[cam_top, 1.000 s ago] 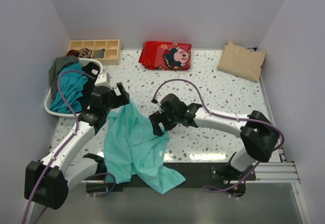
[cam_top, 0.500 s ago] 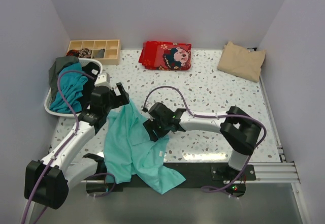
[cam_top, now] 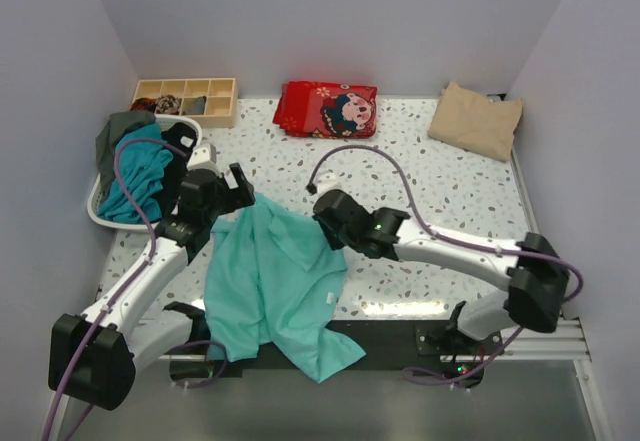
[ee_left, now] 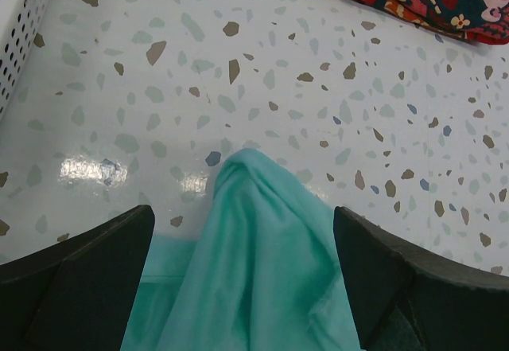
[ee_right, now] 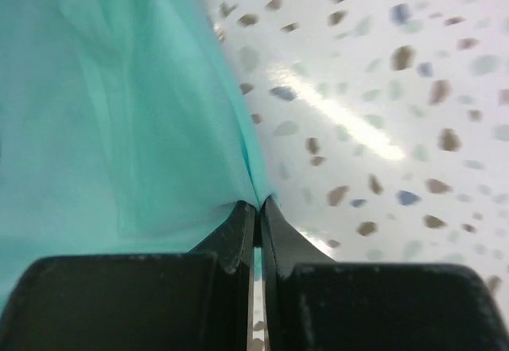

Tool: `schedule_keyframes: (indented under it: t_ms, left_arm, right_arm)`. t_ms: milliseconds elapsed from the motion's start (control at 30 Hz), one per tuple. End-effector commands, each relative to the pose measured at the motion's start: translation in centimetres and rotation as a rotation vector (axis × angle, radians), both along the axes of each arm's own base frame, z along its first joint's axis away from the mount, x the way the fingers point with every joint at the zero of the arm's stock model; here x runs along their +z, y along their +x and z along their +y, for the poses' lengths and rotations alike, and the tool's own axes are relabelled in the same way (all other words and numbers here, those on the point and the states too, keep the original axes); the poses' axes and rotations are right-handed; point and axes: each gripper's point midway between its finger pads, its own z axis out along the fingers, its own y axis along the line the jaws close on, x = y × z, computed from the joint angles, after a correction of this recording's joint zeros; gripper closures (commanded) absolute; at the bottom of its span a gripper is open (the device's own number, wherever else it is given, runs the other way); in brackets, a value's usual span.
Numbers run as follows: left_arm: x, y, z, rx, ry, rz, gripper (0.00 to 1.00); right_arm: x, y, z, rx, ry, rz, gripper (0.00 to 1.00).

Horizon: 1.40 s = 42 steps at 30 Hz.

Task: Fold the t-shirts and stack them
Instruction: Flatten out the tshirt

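1. Top external view, nearest zone: the light turquoise t-shirt (cam_top: 272, 283) lies crumpled and unfolded on the left-centre of the speckled table (cam_top: 440, 176). Its lower part hangs over the near edge between the 2 arm bases.
2. Right wrist view: the right gripper (ee_right: 256, 206) has its 2 fingers pressed together, pinching the edge of the light turquoise t-shirt (ee_right: 103, 128). Fabric fills the left of this view and bare tabletop the right.
3. Top external view, middle zone: the right gripper (cam_top: 322, 221) sits at the shirt's upper right edge, with its arm reaching in from the right side of the table.
4. Left wrist view: the left gripper (ee_left: 242, 224) is spread wide. A raised ridge of the light turquoise t-shirt (ee_left: 262, 271) lies below and between its 2 fingers; contact cannot be told. In the top external view the left gripper (cam_top: 243, 187) is above the shirt's upper left corner.
5. Left edge: a white basket (cam_top: 100, 219) holds a darker teal t-shirt (cam_top: 135, 176), a grey-green t-shirt (cam_top: 118, 129) and a black garment (cam_top: 178, 139).
6. Far zone: a wooden compartment tray (cam_top: 185, 91) stands at the left. A red patterned cloth (cam_top: 327, 109) lies at the centre, and a folded beige t-shirt (cam_top: 475, 119) at the right.
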Motion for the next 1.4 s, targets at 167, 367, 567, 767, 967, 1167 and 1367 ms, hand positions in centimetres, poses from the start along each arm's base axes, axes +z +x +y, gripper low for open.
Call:
schedule_keyframes:
  t_ms: [167,367,567,767,967,1167,1367]
  left_arm:
    - [0.9,1.4,-1.3,-0.052,-0.027,-0.041,0.00]
    - [-2.3,2.2,-1.6,-0.060,-0.003,0.038,0.00]
    - [-3.8,3.4,-2.0,-0.069,0.013,0.060,0.00]
    - [-5.9,5.0,-1.8,-0.040,0.043,0.107,0.00]
    - [-7.6,5.7,-1.5,-0.011,0.065,0.134,0.13]
    - [-8.0,6.1,-1.1,0.005,0.087,0.141,0.51]
    - [-8.9,5.8,-0.8,0.010,0.103,0.163,0.85]
  right_arm:
    - [8.3,4.3,-14.1,-0.424,-0.069,-0.272,1.00]
    - [5.3,6.7,-17.6,-0.541,-0.156,-0.232,1.00]
    - [3.6,8.9,-20.0,-0.607,-0.190,-0.202,1.00]
    - [3.7,9.5,-18.7,-0.550,-0.150,-0.193,1.00]
    - [3.8,9.4,-18.2,-0.519,-0.131,-0.189,1.00]
    - [4.3,9.1,-18.4,-0.513,-0.126,-0.198,1.00]
    - [5.3,8.9,-18.8,-0.518,-0.109,-0.219,1.00]
